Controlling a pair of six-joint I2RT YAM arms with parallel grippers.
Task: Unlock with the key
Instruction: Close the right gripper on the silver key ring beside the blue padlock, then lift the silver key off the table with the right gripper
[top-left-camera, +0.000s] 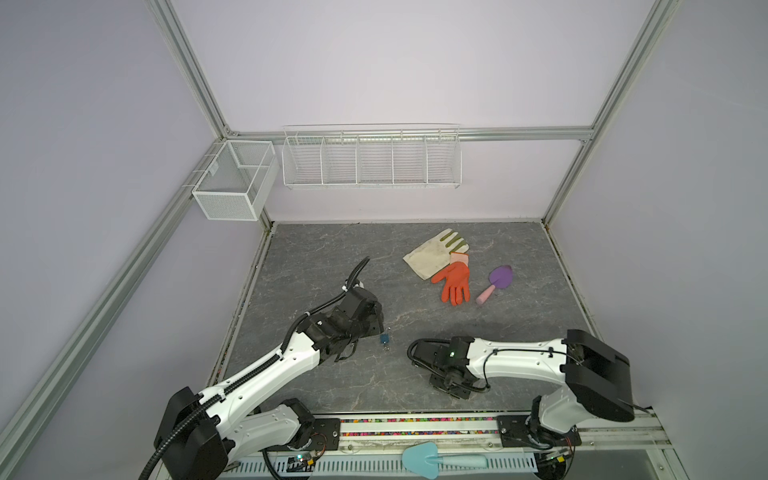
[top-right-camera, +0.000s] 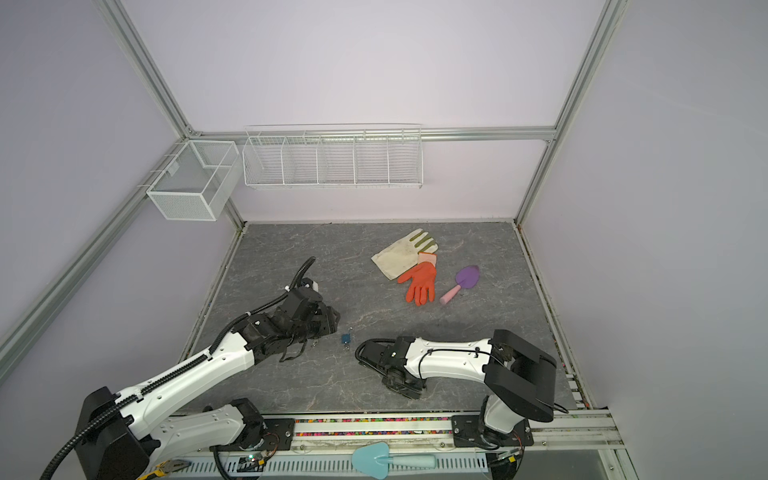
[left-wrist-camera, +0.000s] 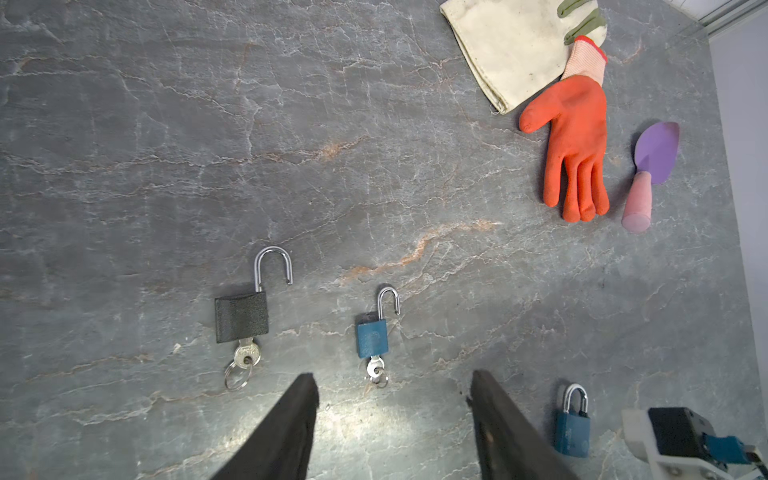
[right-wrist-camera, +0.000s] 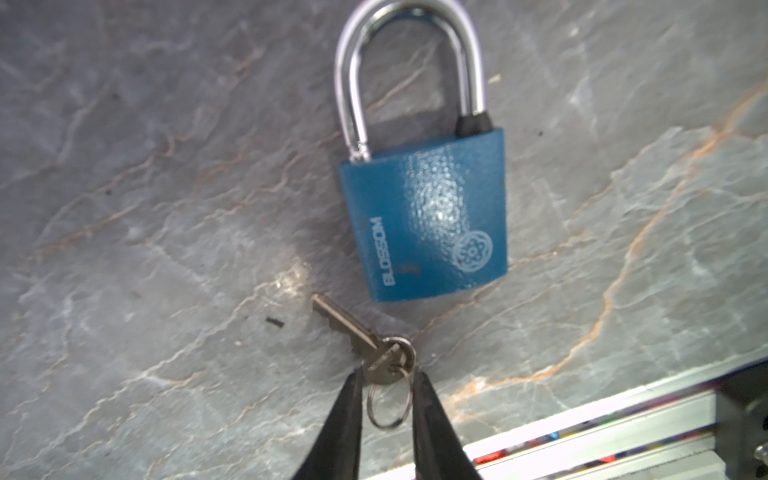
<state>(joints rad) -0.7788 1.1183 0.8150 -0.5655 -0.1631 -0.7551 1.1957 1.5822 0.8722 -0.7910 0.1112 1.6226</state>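
Observation:
A blue padlock (right-wrist-camera: 428, 216) lies flat on the grey slab with its shackle pushed in. Its key (right-wrist-camera: 357, 330) lies just off the lock's bottom edge, outside the keyhole. My right gripper (right-wrist-camera: 388, 378) is closing just below the key's round head, and the ring hangs between the fingers. The left wrist view shows this lock (left-wrist-camera: 572, 432) beside an open blue padlock (left-wrist-camera: 372, 338) and an open black padlock (left-wrist-camera: 241, 318), each with a key in it. My left gripper (left-wrist-camera: 393, 376) hovers open and empty near them. In both top views only one blue padlock (top-left-camera: 385, 337) (top-right-camera: 345, 338) shows.
A white glove (top-left-camera: 434, 253), an orange glove (top-left-camera: 455, 282) and a purple trowel (top-left-camera: 496, 282) lie at the back right. Wire baskets (top-left-camera: 372, 160) (top-left-camera: 232, 183) hang on the walls. A teal trowel (top-left-camera: 428, 457) rests on the front rail.

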